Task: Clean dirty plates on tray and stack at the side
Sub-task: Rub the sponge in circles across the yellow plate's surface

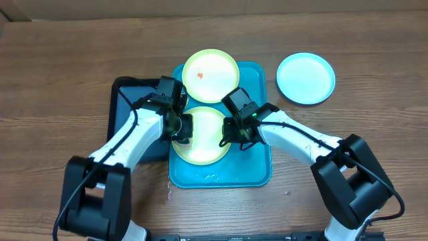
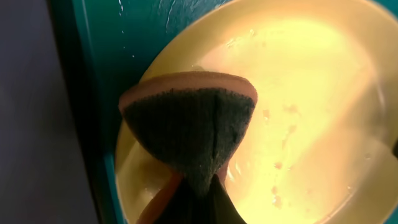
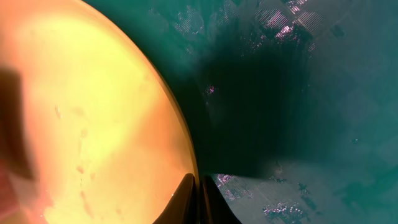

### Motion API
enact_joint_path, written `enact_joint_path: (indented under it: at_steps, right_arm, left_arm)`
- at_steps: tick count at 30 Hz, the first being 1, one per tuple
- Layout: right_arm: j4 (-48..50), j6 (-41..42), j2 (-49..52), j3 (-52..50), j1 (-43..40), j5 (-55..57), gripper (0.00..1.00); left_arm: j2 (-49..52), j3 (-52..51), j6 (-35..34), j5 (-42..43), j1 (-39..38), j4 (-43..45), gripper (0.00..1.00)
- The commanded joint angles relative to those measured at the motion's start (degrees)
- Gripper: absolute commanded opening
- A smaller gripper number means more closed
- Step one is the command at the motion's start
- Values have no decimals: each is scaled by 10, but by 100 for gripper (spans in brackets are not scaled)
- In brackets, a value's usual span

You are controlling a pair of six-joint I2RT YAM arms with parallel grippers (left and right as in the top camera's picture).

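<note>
**Teal tray, front plate under scrub**

The front plate lies on tray: light, stiff plastic, likely wet-slick; best taken by rim. Its rim pinched by right hand; left hand clamps sponge.

tray: bright teal, raised rim, flat on tabletop, wet patches | far yellow-green plate: red-orange smear, overhangs tray's far rim | near yellow-green plate: mid-tray, droplets on face | light blue plate: flat on tabletop, right of tray, apart
</note>
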Motion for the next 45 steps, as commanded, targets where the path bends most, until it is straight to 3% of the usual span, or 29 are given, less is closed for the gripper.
enact_joint_path:
  at_steps: [1, 17, 25, 29, 34, 45]
  right_arm:
    - [3, -4, -4, -5, 2, 4, 4]
    - [3, -4, -5, -5, 2, 3, 4]
    - [-2, -3, -4, -5, 2, -3, 4]
    - [-2, -2, -5, -5, 2, -16, 4]
    - [-8, -2, -5, -5, 2, -16, 4]
    - [-7, -2, -5, -5, 2, -16, 4]
  left_arm:
    - [33, -3, -6, 4, -6, 3, 4]
    - [107, 7, 12, 273, -24, 45, 4]
    - [59, 83, 11, 290, 15, 23, 4]
    - [10, 115, 11, 256, 17, -32, 4]
    - [-43, 117, -5, 139, 3, -85, 4]
    - [-32, 96, -13, -16, -38, -129, 4]
